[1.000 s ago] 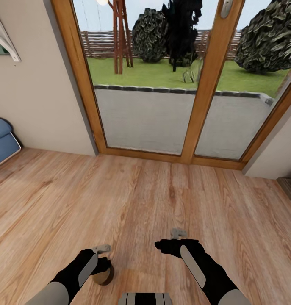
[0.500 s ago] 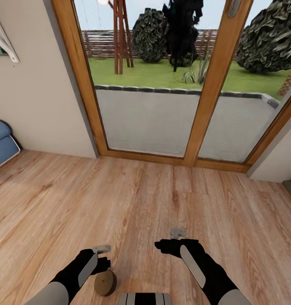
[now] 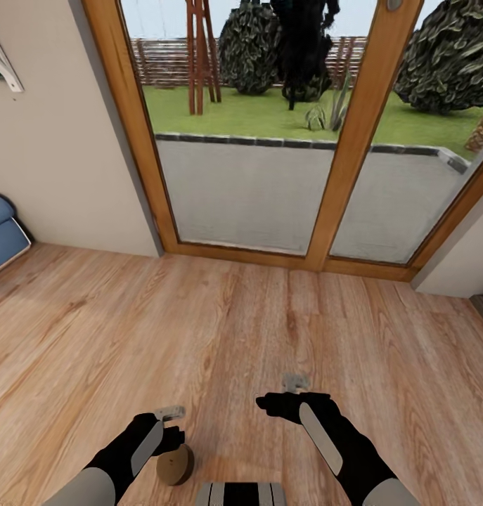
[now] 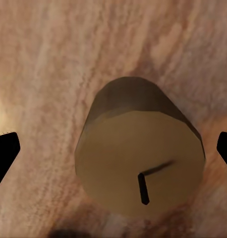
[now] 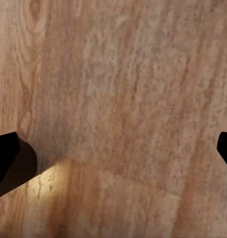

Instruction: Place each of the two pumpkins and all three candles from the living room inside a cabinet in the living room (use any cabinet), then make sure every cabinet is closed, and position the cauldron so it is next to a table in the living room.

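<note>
Left fingers [image 4: 4, 153] spread wide around candle [image 4: 141, 158], not touching; right fingers [image 5: 9, 163] released.

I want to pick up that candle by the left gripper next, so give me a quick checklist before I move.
1. Left gripper open: ok, fingers wide apart.
2. Candle between its fingers: ok, centred in the left wrist view.
3. Candle gripped: not ok, neither finger touches it.
4. Candle upright on the floor: ok.
5. Right gripper free: ok, open over bare floor.
</note>
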Tool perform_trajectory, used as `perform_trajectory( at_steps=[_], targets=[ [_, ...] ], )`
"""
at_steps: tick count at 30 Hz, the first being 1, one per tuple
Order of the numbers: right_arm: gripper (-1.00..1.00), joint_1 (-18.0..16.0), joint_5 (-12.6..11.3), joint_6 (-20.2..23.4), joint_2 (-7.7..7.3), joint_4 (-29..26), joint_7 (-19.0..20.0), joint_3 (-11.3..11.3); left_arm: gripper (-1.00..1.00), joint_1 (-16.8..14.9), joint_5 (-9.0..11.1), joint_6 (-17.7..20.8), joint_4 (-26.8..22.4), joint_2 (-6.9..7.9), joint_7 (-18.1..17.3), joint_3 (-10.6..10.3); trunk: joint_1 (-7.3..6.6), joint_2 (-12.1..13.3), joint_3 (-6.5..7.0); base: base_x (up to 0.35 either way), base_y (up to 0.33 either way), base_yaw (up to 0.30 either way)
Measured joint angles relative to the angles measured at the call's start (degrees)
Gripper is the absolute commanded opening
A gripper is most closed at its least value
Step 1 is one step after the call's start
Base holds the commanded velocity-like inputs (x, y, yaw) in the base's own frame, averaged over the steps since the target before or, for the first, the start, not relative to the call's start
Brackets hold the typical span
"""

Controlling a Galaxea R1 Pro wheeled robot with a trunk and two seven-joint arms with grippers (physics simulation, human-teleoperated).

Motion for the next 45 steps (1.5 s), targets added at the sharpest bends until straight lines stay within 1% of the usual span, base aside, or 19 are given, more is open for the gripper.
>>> perform_trajectory(
  at_steps=[2, 4, 7, 8, 30, 38, 45],
  targets=[
    [1.0, -0.01, -0.33, 0.2, -0.11, -5.11, 0.17, 0.05, 1.0, 0.0, 0.0, -0.01, 0.0, -0.01, 0.0, 0.0, 0.05, -0.03, -0.44, 0.0, 0.0, 0.0],
    [1.0, -0.01, -0.45, 0.56, -0.27, -7.79, 0.2, 0.09, 1.0, 0.0, 0.0, -0.04, 0.0, -0.01, 0.0, 0.0, 0.1, -0.05, -0.89, 0.0, 0.0, 0.0],
    [1.0, 0.0, -0.52, 1.88, -0.4, -9.81, 0.23, 0.11, 1.0, 0.0, 0.02, -0.05, 0.0, -0.01, 0.0, 0.0, 0.18, -0.09, -1.55, 0.0, 0.0, 0.0],
    [1.0, 0.0, -0.53, 2.35, -0.43, -10.37, 0.24, 0.12, 1.0, 0.0, 0.03, -0.05, 0.0, -0.01, 0.0, 0.0, 0.18, -0.1, -1.56, 0.0, 0.0, 0.0],
    [1.0, 0.01, -0.53, 2.86, -0.38, -10.76, 0.24, 0.13, 1.0, 0.0, 0.2, -1.14, 0.0, -0.28, -0.48, 0.04, 0.18, -0.1, -1.56, 0.0, 0.0, 0.0],
    [1.0, 0.01, -0.53, 2.86, -0.38, -10.74, 0.24, 0.13, 1.0, 0.0, 0.21, -2.56, 0.0, -0.28, -0.84, 0.1, 0.39, -0.2, -3.33, 0.0, 0.0, 0.0],
    [1.0, 0.01, -0.53, 2.85, -0.38, -10.74, 0.25, 0.13, 1.0, 0.0, 0.21, -2.76, 0.0, -0.54, -0.89, 0.12, 0.38, -0.2, -3.33, 0.0, 0.0, 0.0]
  ],
)
